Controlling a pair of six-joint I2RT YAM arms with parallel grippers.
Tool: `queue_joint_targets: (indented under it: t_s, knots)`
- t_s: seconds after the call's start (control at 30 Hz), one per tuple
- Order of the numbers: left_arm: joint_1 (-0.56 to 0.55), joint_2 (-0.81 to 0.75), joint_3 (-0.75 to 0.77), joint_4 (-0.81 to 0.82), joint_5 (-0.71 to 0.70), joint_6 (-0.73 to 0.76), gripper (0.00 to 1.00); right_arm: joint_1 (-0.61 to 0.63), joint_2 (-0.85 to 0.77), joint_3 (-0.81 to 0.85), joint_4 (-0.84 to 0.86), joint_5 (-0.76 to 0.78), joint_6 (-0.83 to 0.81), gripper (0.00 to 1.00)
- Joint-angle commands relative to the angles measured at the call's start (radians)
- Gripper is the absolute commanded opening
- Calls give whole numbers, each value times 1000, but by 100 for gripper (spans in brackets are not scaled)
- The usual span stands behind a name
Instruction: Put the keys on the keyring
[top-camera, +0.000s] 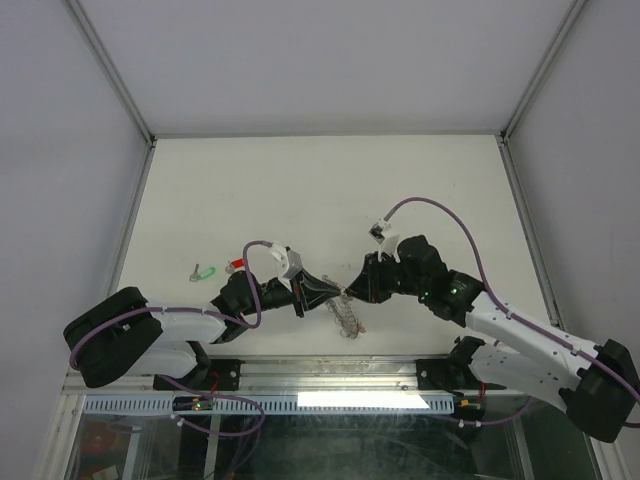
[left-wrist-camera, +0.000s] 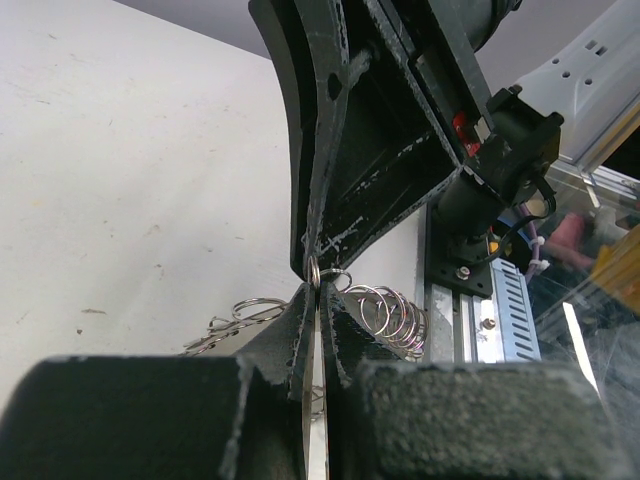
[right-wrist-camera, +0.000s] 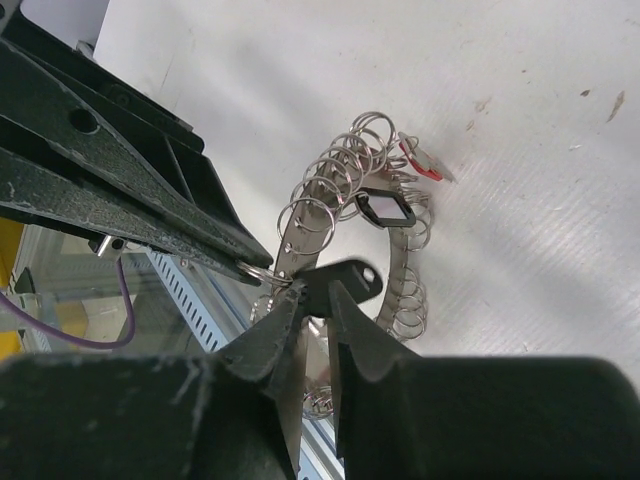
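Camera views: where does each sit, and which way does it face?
Top external: above, behind the arms, looking down on the white table; both arms show, left fingers meeting right fingers.
Left wrist: on that arm, past its fingers toward the right fingers.
Right wrist: on that arm, past its fingers toward the flat grey metal keyring.
Shared: both wrist views show that keyring.

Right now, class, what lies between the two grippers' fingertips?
Only a small loop of the keyring, beside the right gripper's black key; the right wrist view shows it.

Lower arc of the keyring (right-wrist-camera: 292, 240) behind the right gripper (right-wrist-camera: 312, 295) (black key (right-wrist-camera: 345, 280) blade likewise, between its fingers)
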Motion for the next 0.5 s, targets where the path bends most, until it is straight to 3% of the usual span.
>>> queue_joint_targets:
  t_s: [0.0,0.47]
  knots:
    - [-7,-13,32,53,23,14,0,33,19,5,71,16,5,15]
    - [-7,-7,32,54,28,14,0,67,37,12,70,44,5,16]
